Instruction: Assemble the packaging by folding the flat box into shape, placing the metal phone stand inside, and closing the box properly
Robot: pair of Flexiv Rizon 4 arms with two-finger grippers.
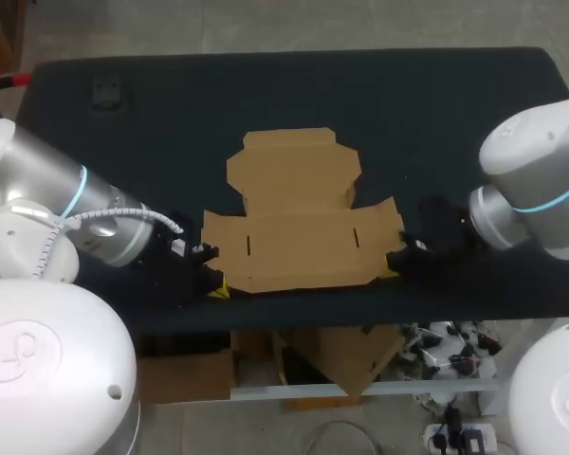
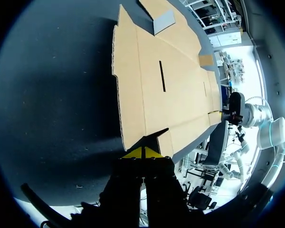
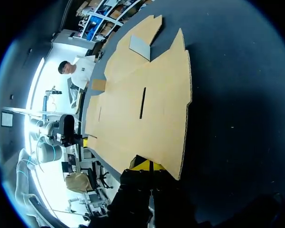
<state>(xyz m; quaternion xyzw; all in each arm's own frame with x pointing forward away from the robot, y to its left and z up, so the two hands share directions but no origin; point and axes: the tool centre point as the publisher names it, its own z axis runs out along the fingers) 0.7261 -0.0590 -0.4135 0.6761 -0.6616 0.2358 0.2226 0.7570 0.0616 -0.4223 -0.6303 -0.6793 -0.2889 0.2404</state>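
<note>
The flat brown cardboard box point(image 1: 299, 227) lies unfolded on the dark table, with slits in its near panel point(image 2: 171, 80) point(image 3: 142, 104). My left gripper point(image 1: 218, 289) point(image 2: 143, 153) is shut, its yellow tips at the cardboard's near left corner. At the near right corner sits my right gripper point(image 1: 391, 273) point(image 3: 149, 165), also shut, tips against the edge. Neither holds the cardboard from two sides. Each wrist view shows the other gripper across the sheet. A small grey flat piece point(image 2: 162, 21) point(image 3: 140, 46) shows on the cardboard's far part; I cannot tell what it is.
A small dark object point(image 1: 107, 92) rests on the table point(image 1: 436, 114) at the far left. The cardboard's near edge lies close to the table's front edge. Bare dark surface surrounds the sheet on its left, right and far sides.
</note>
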